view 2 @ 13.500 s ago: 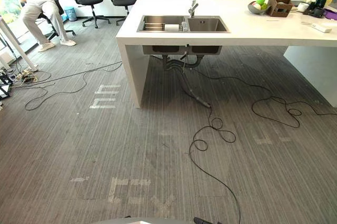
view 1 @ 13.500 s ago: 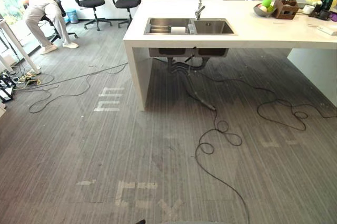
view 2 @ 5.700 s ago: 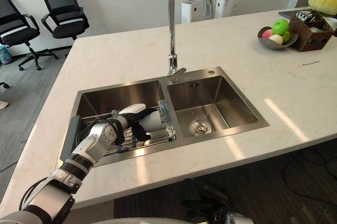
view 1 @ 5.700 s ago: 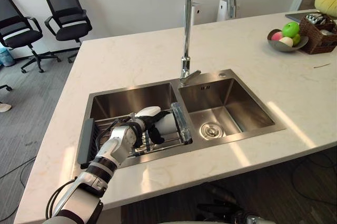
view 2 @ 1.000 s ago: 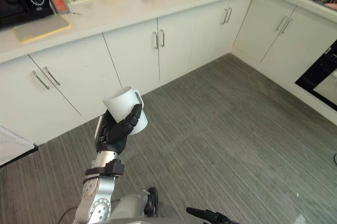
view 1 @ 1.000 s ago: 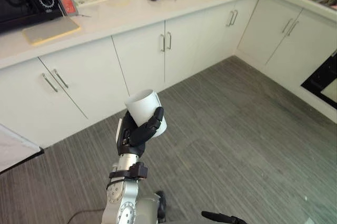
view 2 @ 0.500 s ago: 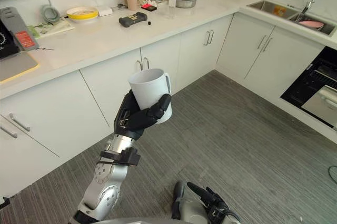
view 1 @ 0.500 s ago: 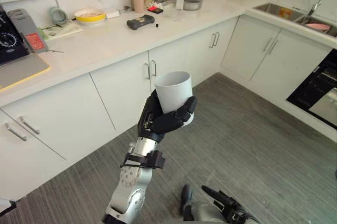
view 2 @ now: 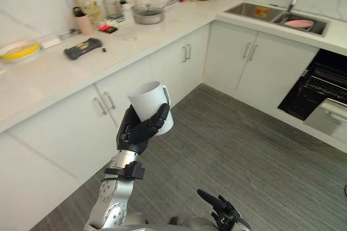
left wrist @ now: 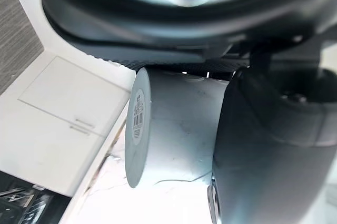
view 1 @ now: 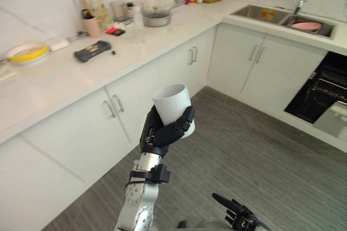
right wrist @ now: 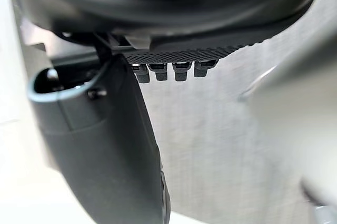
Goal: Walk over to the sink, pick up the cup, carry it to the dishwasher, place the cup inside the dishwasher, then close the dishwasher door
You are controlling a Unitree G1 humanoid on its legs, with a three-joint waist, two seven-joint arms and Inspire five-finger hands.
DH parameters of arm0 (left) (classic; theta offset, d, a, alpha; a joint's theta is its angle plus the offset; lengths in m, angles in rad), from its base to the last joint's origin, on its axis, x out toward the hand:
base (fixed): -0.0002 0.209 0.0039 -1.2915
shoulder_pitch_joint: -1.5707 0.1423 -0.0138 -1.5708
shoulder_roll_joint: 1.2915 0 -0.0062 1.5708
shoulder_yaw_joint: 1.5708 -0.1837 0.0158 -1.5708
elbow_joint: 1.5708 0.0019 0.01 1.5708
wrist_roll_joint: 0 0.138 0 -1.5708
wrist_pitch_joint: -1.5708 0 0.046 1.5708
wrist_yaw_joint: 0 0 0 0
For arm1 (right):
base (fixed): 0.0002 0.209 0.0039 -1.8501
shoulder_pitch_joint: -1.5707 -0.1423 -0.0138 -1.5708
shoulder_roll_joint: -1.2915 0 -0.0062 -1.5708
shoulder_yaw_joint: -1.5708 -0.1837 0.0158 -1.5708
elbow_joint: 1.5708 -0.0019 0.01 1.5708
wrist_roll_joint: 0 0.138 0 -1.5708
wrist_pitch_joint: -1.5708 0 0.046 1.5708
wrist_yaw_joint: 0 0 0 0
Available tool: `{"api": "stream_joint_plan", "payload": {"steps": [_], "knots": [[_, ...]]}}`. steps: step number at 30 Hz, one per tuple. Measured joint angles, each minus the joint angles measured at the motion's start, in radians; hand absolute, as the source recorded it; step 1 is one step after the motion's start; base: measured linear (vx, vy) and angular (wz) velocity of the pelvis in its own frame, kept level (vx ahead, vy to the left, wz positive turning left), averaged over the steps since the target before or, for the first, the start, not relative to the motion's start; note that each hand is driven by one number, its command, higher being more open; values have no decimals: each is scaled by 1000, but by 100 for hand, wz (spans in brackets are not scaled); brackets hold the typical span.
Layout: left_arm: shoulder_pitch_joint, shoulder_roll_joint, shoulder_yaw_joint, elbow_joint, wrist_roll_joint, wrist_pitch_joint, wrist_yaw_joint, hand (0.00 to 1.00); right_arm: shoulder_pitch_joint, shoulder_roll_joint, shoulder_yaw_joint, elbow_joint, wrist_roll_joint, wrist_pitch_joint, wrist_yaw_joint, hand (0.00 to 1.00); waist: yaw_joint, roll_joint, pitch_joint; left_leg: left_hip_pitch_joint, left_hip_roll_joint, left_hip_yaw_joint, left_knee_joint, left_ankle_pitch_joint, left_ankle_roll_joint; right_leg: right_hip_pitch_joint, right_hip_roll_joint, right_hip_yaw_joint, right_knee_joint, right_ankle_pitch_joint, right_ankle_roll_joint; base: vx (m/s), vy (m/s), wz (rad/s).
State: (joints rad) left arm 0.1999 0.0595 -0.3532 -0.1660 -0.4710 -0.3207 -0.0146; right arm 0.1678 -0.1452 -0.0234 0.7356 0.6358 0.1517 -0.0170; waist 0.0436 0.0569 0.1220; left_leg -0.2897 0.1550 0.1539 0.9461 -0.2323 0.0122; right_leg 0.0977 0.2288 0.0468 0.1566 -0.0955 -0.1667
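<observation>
Left hand [view 1: 161,132] wrapped round the lower half of the cup [view 1: 172,103]. Cup is upright, mouth up, raised well clear of the floor in front of the white cabinets [view 1: 81,133] under the bench [view 1: 59,82]. Right hand [view 2: 219,207] is low, fingers straight and apart, holding nothing.

Dishwasher [view 1: 324,91] stands at the far right beyond the sink [view 1: 264,13]. Its cavity is dark and open, and the door looks lowered. Cup is well apart from it, so by my reading this is the carry leg, with placing and door-closing not yet done.

Risks:
- Grip sits low on the cup with the weight above it. A jolt while walking could tip it out over the fingers.
- The raised arm is near the cabinet fronts, so a tight turn could knock the cup.
- The lowered door juts out at low level. Coming in too close or too fast could strike it before the cup is over the rack.

Views:
- Right eye view gives the cup's handle [view 2: 166,93], turned away from the palm and not gripped.
- Left wrist view gives the cup's base rim with a small label [left wrist: 138,114], and the cup wall lying against the hand.
- Right wrist view gives bare floor past the short row of fingertips [right wrist: 168,69].
</observation>
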Motion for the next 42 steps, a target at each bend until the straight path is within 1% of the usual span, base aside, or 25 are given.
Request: {"api": "stream_joint_plan", "payload": {"steps": [2, 5, 6, 7, 9, 11, 12, 13, 14, 15, 16, 17, 18, 21, 22, 23, 27, 30, 32, 33, 34, 35, 36, 38, 42], "knots": [[0, -3, 19, -1, 1, -6, -4, 0, -64, -1, 18, -7, 0, -42, -3, 100, 9, -3, 2, -9, -85, 0, -473, 47, -24, 59, -24, 123, -28, -20, 31, 587, 76, -132], [-2, -3, 18, -23, 2, -6, -2, 0, -117, -5, 33, -65, -14, -64, -53, 100, 14, 0, 0, -19, -127, -57, -746, 229, -60, 123, -26, 233, -38, -73, 38, 544, 181, -117], [-2, -1, 16, -30, 2, -6, 1, 0, -115, -4, 43, -131, -99, -127, -105, 100, 17, -3, -6, -15, -143, -93, -740, 318, -32, 146, -30, 280, -24, -100, 54, 763, 318, -94], [-3, 6, 20, -33, 1, -6, -1, 0, -85, 15, 44, -210, -272, -299, -182, 100, 10, -9, -26, -11, -158, -105, -735, 350, 15, 128, -42, 310, 28, -134, 96, 796, 313, -68], [-5, 11, 49, -36, 1, -8, -2, 0, -40, 21, -12, -353, -332, -467, -178, 100, -9, -40, -25, 1, -172, -60, -702, 296, 27, 59, -54, 328, 196, -174, 168, 726, 211, -50], [11, 45, 75, -35, -2, -8, 7, 0, 3, 45, -82, -440, -444, -546, -215, 100, -16, -78, -24, 66, -169, -17, -661, 223, 19, 41, -54, 289, 354, -131, 252, 573, 87, -71], [14, 77, 79, -36, -2, -12, 8, 0, 52, 84, -132, -441, -440, -660, -218, 100, -17, -99, -29, 141, -161, 0, -663, 178, 17, 12, -49, 217, 484, -43, 388, 506, 29, -54], [15, 101, 80, -47, -1, -26, 10, 0, 100, 119, -167, -445, -419, -766, -199, 100, -30, -114, -35, 231, -150, 3, -715, 132, 7, -51, -64, 125, 660, 91, 434, 488, 1, -59], [15, 106, 89, -56, -2, -40, 15, 0, 116, 132, -168, -454, -407, -805, -192, 100, -34, -138, -36, 270, -157, 29, -735, 122, 6, -107, -101, 73, 786, 102, 413, 439, -61, -82], [14, 95, 103, -69, -5, -57, 26, 0, 128, 135, -166, -477, -385, -849, -162, 100, -42, -157, -33, 323, -159, 74, -751, 95, 6, -202, -182, -6, 966, 73, 324, 339, -91, -115], [5, 72, 109, -74, -6, -65, 49, 0, 138, 134, -155, -506, -370, -886, -117, 100, -68, -139, -25, 383, -138, 111, -762, 62, -6, -309, -281, -104, 1111, -2, 181, 312, -83, -116], [-11, 58, 104, -73, 2, -65, 73, 0, 150, 134, -137, -527, -346, -905, -89, 100, -99, -115, -13, 427, -104, 128, -766, 45, -21, -372, -327, -165, 1132, -42, 133, 318, -55, -85], [-35, 54, 93, -73, 4, -66, 102, 0, 168, 142, -114, -548, -343, -924, -86, 100, -122, -106, -7, 459, -75, 142, -770, 37, -29, -424, -355, -196, 1099, -69, 147, 393, -89, -58], [-97, 42, 58, -72, 17, -76, 184, 0, 293, 193, 1, -741, -356, -970, -92, 100, -158, -106, -7, 551, -9, 206, -787, -2, -80, -513, -381, -262, 683, -83, 171, 535, -231, -57], [-96, 37, 47, -76, 26, -86, 200, 0, 349, 208, 43, -818, -383, -1004, -102, 100, -166, -128, -22, 594, -7, 236, -781, -41, -126, -463, -390, -323, 380, -6, 184, 596, -279, -69], [-85, 16, 38, -57, 26, -91, 214, 0, 373, 193, 79, -854, -394, -1028, -117, 100, -168, -79, -15, 631, 42, 256, -771, -83, -147, -427, -333, -350, 323, 55, 110, 564, -230, -72], [-56, 5, -37, -44, 39, -92, 233, 0, 430, 192, 117, -958, -363, -1038, -118, 100, -169, -55, 3, 626, -40, 302, -820, -48, -105, -408, -279, -327, 339, 26, 71, 310, -70, -59], [13, 6, -36, -46, 41, -109, 245, 0, 446, 148, 252, -1121, -365, -1022, -116, 100, -169, -61, 1, 672, -32, 307, -692, -40, -109, -370, -280, -310, 419, -113, 77, 184, -117, -40], [33, 2, -36, -53, 42, -109, 247, 0, 439, 123, 272, -1168, -365, -985, -102, 100, -153, -65, -4, 593, 20, 296, -475, -19, -75, -335, -267, -324, 381, -138, 83, 133, -140, -26], [46, -16, -35, -58, 45, -110, 246, 0, 414, 89, 266, -1178, -363, -957, -97, 100, -133, -2, -3, 487, 128, 259, -265, 47, -13, -273, -251, -373, 360, -170, 108, 337, -48, -12], [58, -29, -30, -82, 57, -111, 244, 0, 404, 72, 267, -1195, -362, -939, -97, 100, -135, -16, -4, 387, 177, 230, -62, 130, -7, -256, -281, -377, 437, -216, 135, 470, -37, 5], [89, -54, -25, -95, 68, -122, 233, 0, 369, 48, 262, -1181, -363, -920, -96, 100, -123, -15, 5, 271, 240, 186, 152, 166, -25, -182, -280, -385, 393, -266, 126, 385, -15, 14], [106, -59, -21, -90, 68, -119, 229, 0, 352, 43, 264, -1156, -365, -906, -105, 100, -114, -10, 0, 241, 253, 184, 183, 154, -21, -161, -271, -385, 384, -269, 123, 325, -33, -1], [136, -54, -13, -72, 69, -122, 213, 0, 320, 44, 270, -1077, -389, -875, -139, 100, -86, -16, -13, 157, 241, 209, 164, 84, -13, -95, -264, -379, 294, -258, 114, 328, -16, -12], [158, -50, 13, -55, 68, -121, 192, 0, 200, 32, 276, -921, -461, -830, -208, 100, -45, -21, -27, 108, 100, 255, -321, 15, -25, 0, -295, -340, 124, -175, 122, 401, 38, -23]]}}
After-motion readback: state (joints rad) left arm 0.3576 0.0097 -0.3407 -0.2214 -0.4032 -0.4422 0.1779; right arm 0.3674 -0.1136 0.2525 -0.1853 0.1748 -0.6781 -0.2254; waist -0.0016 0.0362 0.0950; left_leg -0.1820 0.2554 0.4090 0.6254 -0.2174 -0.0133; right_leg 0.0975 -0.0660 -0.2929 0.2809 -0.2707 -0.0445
